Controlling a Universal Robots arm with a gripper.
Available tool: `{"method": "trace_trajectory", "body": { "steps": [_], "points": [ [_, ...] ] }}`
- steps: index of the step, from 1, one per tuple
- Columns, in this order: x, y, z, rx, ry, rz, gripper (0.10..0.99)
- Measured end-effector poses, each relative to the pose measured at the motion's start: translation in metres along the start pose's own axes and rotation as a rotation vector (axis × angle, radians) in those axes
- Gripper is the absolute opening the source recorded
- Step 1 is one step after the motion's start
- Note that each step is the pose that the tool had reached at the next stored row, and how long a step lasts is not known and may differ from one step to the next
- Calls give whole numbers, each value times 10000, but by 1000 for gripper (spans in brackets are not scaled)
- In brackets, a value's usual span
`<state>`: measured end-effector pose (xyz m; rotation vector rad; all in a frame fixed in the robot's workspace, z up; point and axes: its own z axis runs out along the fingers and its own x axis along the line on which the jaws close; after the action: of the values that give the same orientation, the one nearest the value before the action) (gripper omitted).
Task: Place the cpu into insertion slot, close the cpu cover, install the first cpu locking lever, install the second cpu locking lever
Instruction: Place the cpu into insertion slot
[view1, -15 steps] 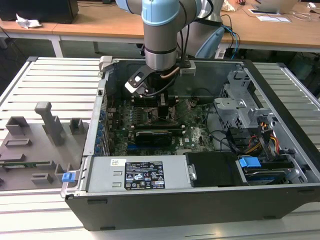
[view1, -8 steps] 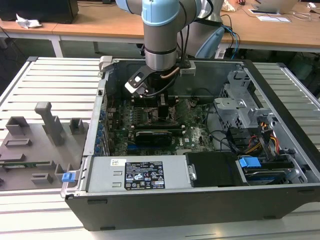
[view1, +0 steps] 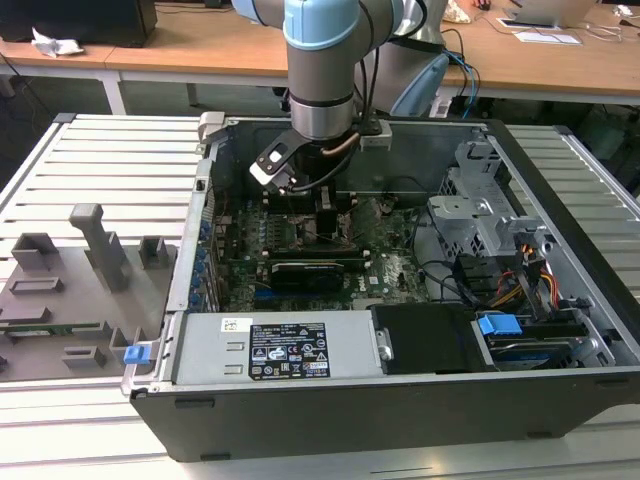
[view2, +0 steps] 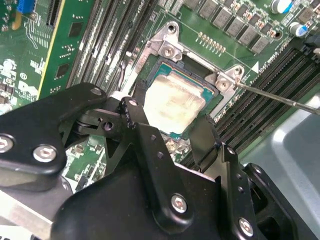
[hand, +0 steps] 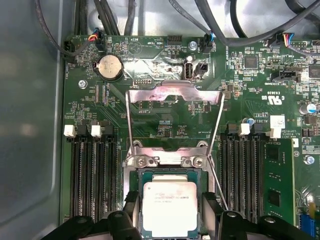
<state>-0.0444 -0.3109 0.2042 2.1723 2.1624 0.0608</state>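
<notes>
Inside the computer case (view1: 400, 420) our chip (hand: 170, 207) sits in its slot (hand: 170, 173), cover (hand: 172, 95) up; the pincer (view2: 169, 116) is open.

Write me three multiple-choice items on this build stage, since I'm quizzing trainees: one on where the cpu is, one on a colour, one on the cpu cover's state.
1. Where is the cpu?
A. on the grey tray outside the case
B. seated on the motherboard
C. on top of the power supply

2. What colour is the motherboard?
A. green
B. red
C. white

3. How does the cpu cover stand?
A. shut over the chip
B. taken out of the case
C. raised open

Answers:
1. B, as the chip lies flat on the board.
2. A, as the board shows green all around the chip.
3. C, as the frame stands up beyond the bare chip.
</notes>
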Motion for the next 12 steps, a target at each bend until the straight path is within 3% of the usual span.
{"method": "trace_trajectory", "body": {
  "steps": [2, 4, 5, 7, 8, 10, 12],
  "points": [
    [0, 4, -22, 11, 0, -2, 612],
    [-1, 19, -28, 93, -5, -3, 467],
    [-1, 20, -30, 111, -5, -2, 349],
    [-1, 25, -34, 149, -3, -4, 227],
    [-1, 26, -34, 159, -3, -4, 227],
    [-1, 26, -37, 172, -5, -4, 106],
    [-1, 27, -43, 178, -5, -5, 106]
  ]
}}
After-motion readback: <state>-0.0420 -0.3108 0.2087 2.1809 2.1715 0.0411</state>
